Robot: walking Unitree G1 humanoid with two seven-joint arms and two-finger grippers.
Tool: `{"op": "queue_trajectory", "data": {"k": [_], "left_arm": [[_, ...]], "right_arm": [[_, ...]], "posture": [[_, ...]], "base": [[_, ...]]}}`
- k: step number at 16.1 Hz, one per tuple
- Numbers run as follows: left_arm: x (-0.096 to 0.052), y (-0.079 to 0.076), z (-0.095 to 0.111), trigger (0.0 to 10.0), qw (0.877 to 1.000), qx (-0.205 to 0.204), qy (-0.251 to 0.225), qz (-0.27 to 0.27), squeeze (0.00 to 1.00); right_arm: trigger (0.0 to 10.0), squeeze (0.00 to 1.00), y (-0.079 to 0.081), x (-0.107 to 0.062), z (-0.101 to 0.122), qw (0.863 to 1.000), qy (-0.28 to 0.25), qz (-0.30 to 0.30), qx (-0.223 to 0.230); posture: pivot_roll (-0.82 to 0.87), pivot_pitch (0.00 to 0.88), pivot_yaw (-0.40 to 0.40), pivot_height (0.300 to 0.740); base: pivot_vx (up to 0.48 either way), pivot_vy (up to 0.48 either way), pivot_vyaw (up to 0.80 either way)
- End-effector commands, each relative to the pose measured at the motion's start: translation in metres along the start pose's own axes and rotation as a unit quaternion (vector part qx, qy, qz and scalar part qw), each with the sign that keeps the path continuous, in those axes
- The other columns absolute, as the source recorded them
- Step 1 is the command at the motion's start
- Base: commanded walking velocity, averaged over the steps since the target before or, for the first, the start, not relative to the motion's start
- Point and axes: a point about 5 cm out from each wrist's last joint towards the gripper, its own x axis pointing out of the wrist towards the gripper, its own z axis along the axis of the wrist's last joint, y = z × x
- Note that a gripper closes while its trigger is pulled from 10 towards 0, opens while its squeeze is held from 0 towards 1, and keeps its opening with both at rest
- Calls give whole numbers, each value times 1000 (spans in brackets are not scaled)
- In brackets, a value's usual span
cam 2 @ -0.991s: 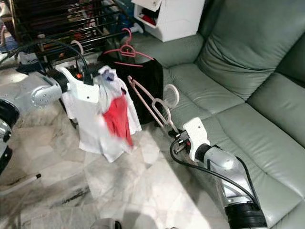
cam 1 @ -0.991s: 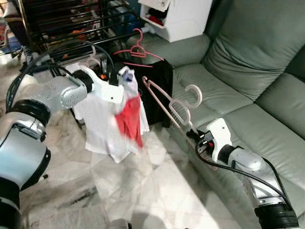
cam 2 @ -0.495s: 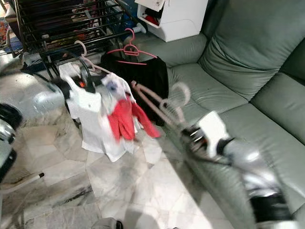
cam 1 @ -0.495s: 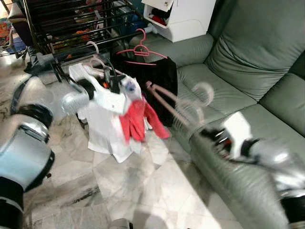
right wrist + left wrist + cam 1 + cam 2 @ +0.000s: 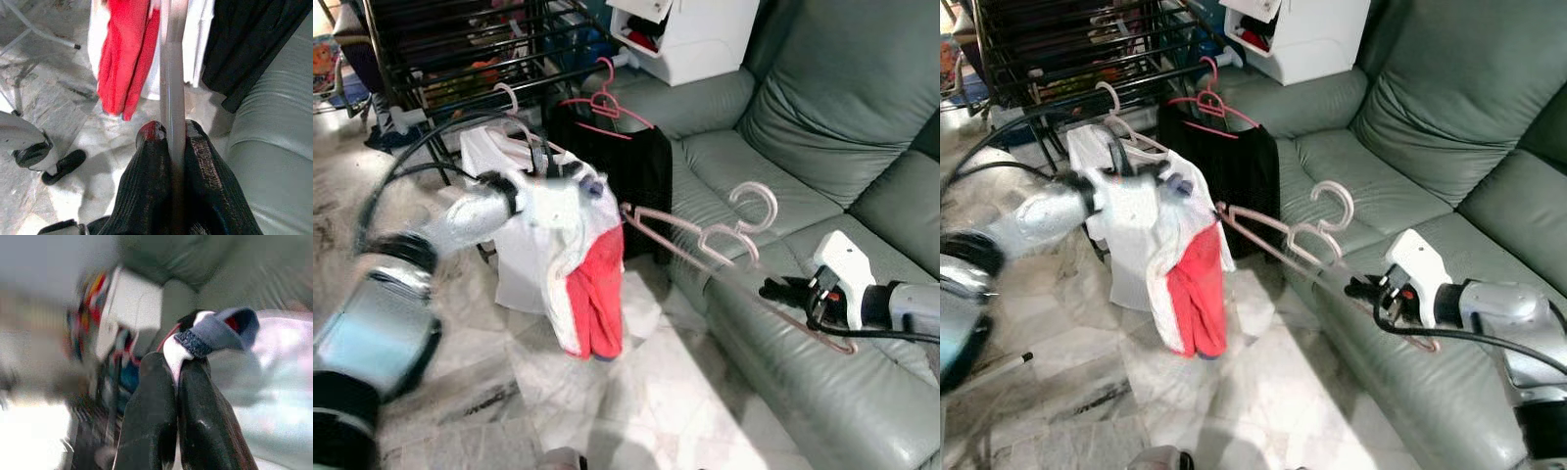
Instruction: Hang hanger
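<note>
Right gripper (image 5: 781,290), clamped on the pale pink hanger (image 5: 705,240), aims it toward 10 o'clock at the red-and-white garment (image 5: 582,269) pinched up by the left gripper (image 5: 177,369), likely for threading

A grey-green leather sofa (image 5: 822,127) with a big back cushion (image 5: 832,88) runs along the right side. The floor (image 5: 656,411) is pale marble tile, sunlit in patches. A black metal rack (image 5: 460,49) stands at the back, beside a white cabinet (image 5: 690,34).

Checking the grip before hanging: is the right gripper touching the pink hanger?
Touching. The right wrist view shows the right gripper with its fingers clamped on the pink hanger.
</note>
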Motion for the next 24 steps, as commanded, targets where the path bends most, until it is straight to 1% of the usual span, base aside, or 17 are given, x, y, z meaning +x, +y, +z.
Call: {"op": "queue_trajectory", "data": {"k": [1, 2, 3, 4, 6, 7, 9, 11, 12, 13, 14, 15, 16, 17, 18, 21, 24], "left_arm": [[-4, 20, -16, 10000, 986, -130, 63, 80, 0], [-4, 31, -28, 10000, 932, -290, 118, 184, 0], [-7, 34, -36, 10000, 871, -396, 142, 254, 0], [-10, 35, -40, 10000, 819, -460, 149, 309, 0], [-16, 23, -52, 10000, 670, -594, 192, 401, 0], [-15, 20, -52, 10000, 651, -615, 188, 404, 0], [-1, 18, -39, 10000, 655, -674, 115, 321, 0], [12, 23, -16, 10000, 713, -680, 8, 172, 0], [15, 19, -7, 10000, 762, -641, -19, 90, 0], [13, 10, 2, 10000, 810, -584, -53, -23, 0], [2, -8, 5, 10000, 872, -456, -65, -168, 0], [-15, -27, -5, 10000, 898, -328, -21, -293, 0], [-29, -34, -16, 10000, 917, -191, 26, -350, 0], [-34, -32, -23, 10000, 924, -114, 58, -361, 0], [-37, -23, -29, 10000, 928, 27, 96, -360, 0], [-24, -5, -15, 10000, 947, 140, 63, -283, 0], [-7, 17, 8, 10000, 977, 162, -5, -139, 0]], "right_arm": [[10000, 0, 1, 6, -1, 1000, -4, -15, -3], [10000, 0, -3, 14, 1, 998, -17, -55, -3], [10000, 0, -5, 21, 4, 996, -31, -84, -2], [10000, 0, -6, 29, 8, 992, -50, -114, 8], [10000, 0, 4, 49, 17, 986, -84, -139, 26], [10000, 0, 9, 54, 17, 987, -88, -134, 25], [10000, 0, 19, 64, 17, 988, -94, -123, 26], [10000, 0, 17, 67, 16, 986, -97, -132, 30], [10000, 0, 16, 67, 15, 986, -97, -135, 30], [10000, 0, 16, 66, 15, 986, -97, -134, 32], [10000, 0, 17, 65, 15, 987, -96, -124, 28], [10000, 0, 16, 63, 15, 988, -94, -118, 24], [10000, 0, 15, 61, 15, 989, -92, -115, 21], [10000, 0, 15, 60, 15, 989, -91, -113, 20], [10000, 0, 15, 60, 15, 989, -91, -114, 20], [10000, 0, 21, 62, 14, 992, -87, -86, 16], [10000, 0, 30, 61, 14, 995, -93, -37, 25]], "posture": [[-36, 49, 73, 740], [-34, 47, 75, 740], [-34, 47, 75, 740], [-34, 47, 75, 740], [-31, 35, 78, 740], [-30, 34, 80, 740], [-27, 32, 86, 740], [-23, 29, 90, 740], [-22, 27, 91, 740], [-21, 27, 91, 740], [-18, 27, 90, 740], [-16, 28, 90, 740], [-16, 28, 90, 740], [-16, 28, 90, 740], [-11, 29, 92, 740], [-11, 31, 90, 740], [-12, 35, 94, 740]], "base": [[0, 0, 0], [0, 0, 0], [0, 0, 0], [0, 0, 0], [0, 0, 0], [0, 0, 0], [0, 0, 0], [0, 0, 0], [0, 0, 0], [0, 0, 0], [0, 0, 0], [0, 0, 0], [0, 0, 0], [0, 0, 0], [0, 0, 0], [0, 0, 0], [0, 0, 0]]}}
